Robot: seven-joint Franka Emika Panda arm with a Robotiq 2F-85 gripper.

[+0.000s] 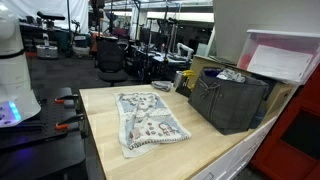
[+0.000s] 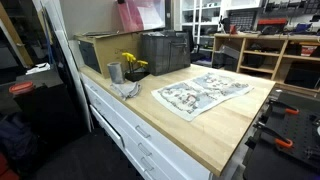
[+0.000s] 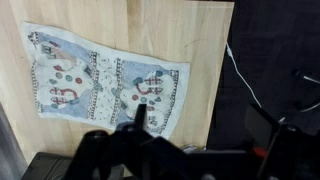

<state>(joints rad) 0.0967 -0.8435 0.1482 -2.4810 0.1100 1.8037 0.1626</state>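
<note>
Above the wooden table, the gripper hangs released, empty; a patterned cloth lies flat beneath.

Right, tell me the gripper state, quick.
Gripper: open, holding nothing, up above the patterned cloth on the wooden table.

Pale wooden countertop, bearing a patterned dish towel spread flat mid-surface, a dark crate behind it, a metal cup near the crate.
</note>
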